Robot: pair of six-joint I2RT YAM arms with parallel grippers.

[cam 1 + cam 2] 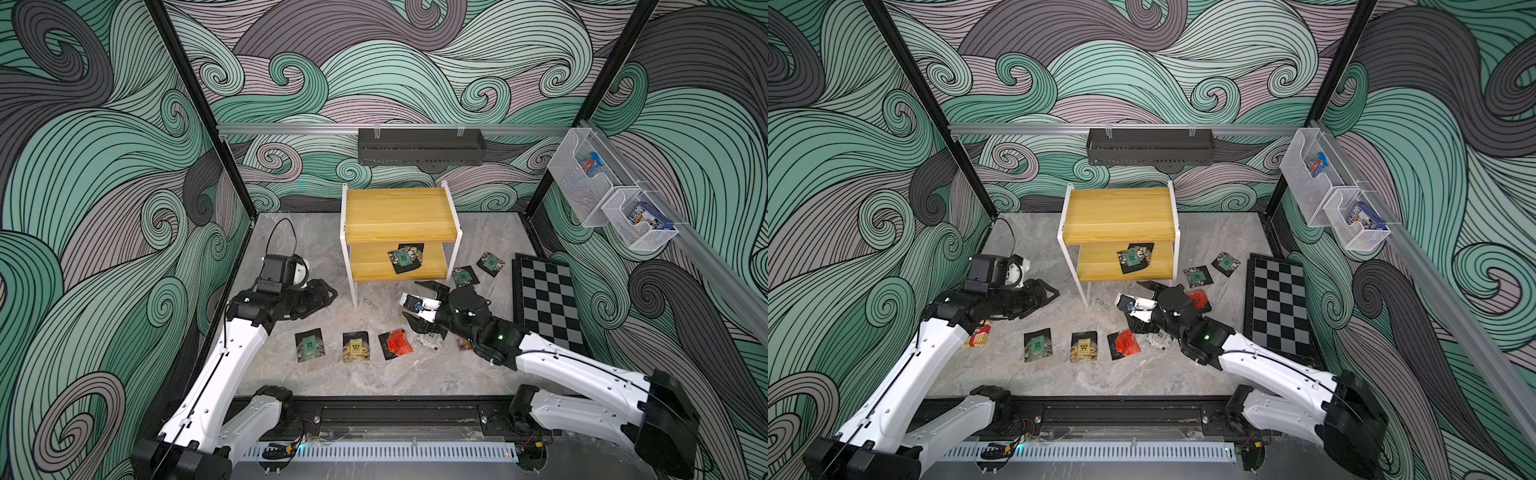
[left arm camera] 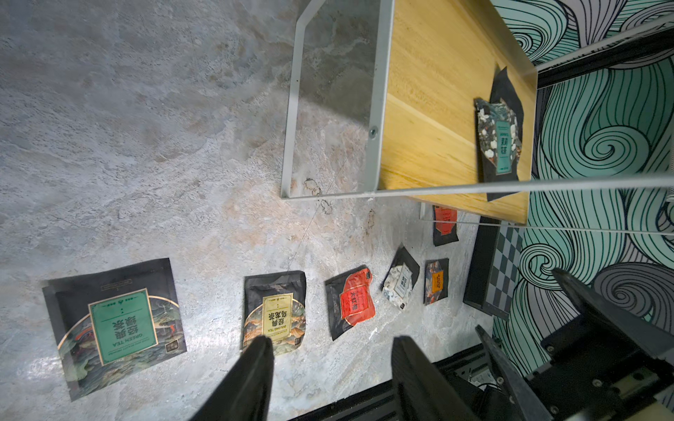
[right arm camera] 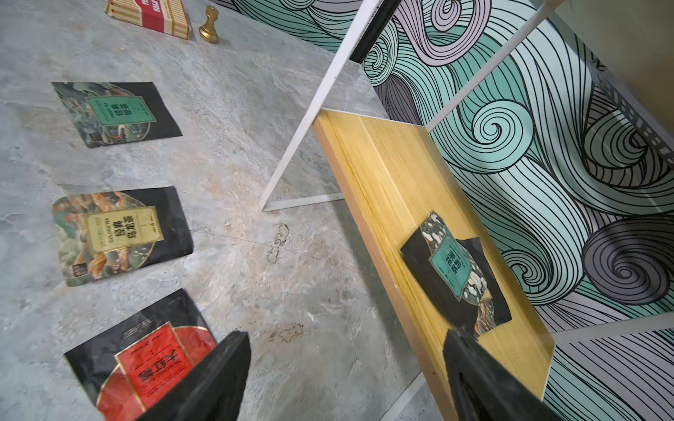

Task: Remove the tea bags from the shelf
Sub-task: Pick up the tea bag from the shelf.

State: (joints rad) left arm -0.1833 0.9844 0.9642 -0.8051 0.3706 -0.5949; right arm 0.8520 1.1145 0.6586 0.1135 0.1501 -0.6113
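Both top views: shelf (image 1: 395, 212) top board bare, two overlapped tea bags (image 1: 405, 259) on lower board, many others out on desk (image 1: 316, 249)
Left wrist: left hand (image 2: 332, 342) partly open, empty
Right wrist: right hand (image 3: 346, 333) wide open, empty, facing lower board
Nearly done, seemingly

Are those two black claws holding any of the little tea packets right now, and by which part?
Nothing is held: the black left gripper and black right gripper both stand open and empty.
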